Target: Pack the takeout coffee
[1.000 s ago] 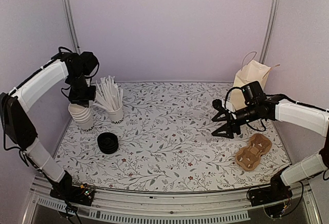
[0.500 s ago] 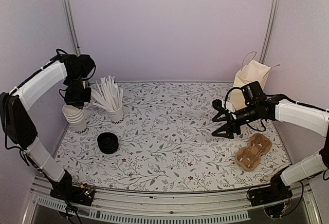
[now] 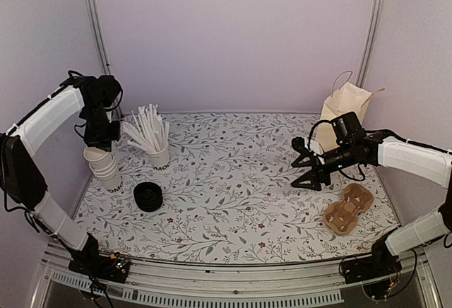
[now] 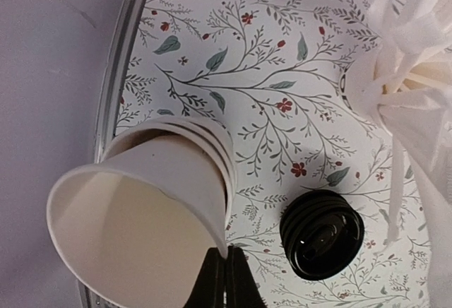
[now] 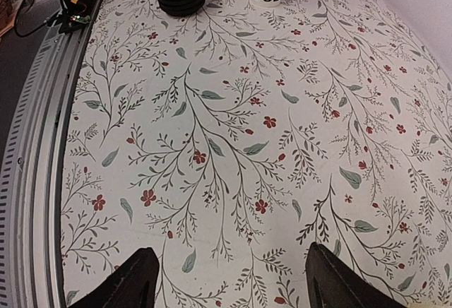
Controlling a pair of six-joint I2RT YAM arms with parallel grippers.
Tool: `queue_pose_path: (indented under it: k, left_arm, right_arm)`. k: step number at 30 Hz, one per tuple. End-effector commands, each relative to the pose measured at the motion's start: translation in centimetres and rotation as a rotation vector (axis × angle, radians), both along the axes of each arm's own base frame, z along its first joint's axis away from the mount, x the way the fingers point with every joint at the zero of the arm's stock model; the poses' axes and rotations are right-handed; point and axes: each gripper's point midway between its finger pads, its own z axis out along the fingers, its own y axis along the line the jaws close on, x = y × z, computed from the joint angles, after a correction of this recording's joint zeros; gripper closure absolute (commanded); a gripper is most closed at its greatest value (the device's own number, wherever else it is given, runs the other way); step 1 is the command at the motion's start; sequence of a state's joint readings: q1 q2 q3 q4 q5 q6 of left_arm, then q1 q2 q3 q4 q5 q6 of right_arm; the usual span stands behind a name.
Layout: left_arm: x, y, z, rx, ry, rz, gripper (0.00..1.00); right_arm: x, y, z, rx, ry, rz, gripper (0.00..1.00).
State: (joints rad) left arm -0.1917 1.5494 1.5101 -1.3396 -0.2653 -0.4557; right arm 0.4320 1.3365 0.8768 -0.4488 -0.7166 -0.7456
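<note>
Lilac walls (image 3: 233,39) enclose a floral tablecloth (image 3: 233,181). At far left, the left gripper (image 4: 226,273) pinches the top cup (image 4: 134,216) of the stacked cups (image 3: 106,168) by its rim. Right gripper (image 3: 305,162) hangs wide, empty. Where the takeout coffee is, I cannot tell.

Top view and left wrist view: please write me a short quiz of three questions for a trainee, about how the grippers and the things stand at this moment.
1. True or false: the right gripper is shut.
2. The left gripper pinches the white cup at: A) its rim; B) its base; C) its lettering.
3. Fill in: the cardboard cup carrier lies on the side of the ____ arm.
Key: 1 false, its jaws stand open and empty; 2 A; 3 right.
</note>
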Motion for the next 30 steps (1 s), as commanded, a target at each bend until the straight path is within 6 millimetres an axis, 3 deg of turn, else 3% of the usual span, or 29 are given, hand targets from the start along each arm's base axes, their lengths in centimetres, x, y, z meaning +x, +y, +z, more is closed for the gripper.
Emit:
queue_pose_path:
  k: [1, 3, 7, 13, 15, 22, 27, 30]
  left_arm:
    - [0.7, -3.0, 0.8, -0.118, -0.054, -0.060, 1.00]
    - [0.2, -1.4, 0.6, 0.051, 0.009, -0.041, 1.00]
    - [0.5, -1.8, 0.9, 0.045, -0.001, -0.034, 1.00]
    - [1.4, -2.5, 3.9, -0.010, -0.098, -0.034, 1.00]
    - [1.6, -3.0, 5.4, -0.045, -0.142, -0.050, 1.00]
    - [2.2, -3.7, 14.0, -0.180, -0.385, -0.089, 1.00]
    - [1.9, -3.7, 16.7, -0.208, -0.465, -0.081, 1.00]
    - [2.6, -4.6, 19.7, -0.223, -0.563, -0.109, 1.00]
  right_arm:
    - [-0.4, 0.1, -0.4, -0.008, 0.009, 0.013, 0.26]
    - [-0.4, 0.1, -0.4, -0.009, 0.011, 0.011, 0.26]
    - [-0.4, 0.1, -0.4, -0.011, 0.009, 0.009, 0.26]
    - [-0.4, 0.1, -0.4, -0.007, 0.010, 0.012, 0.26]
    - [-0.5, 0.2, -0.5, -0.004, 0.019, 0.017, 0.26]
    - [-0.5, 0.3, -0.6, -0.002, 0.032, 0.021, 0.26]
    - [-0.5, 0.3, -0.8, -0.009, 0.035, 0.021, 0.26]
    - [-0.4, 0.3, -0.9, -0.013, 0.035, 0.019, 0.26]
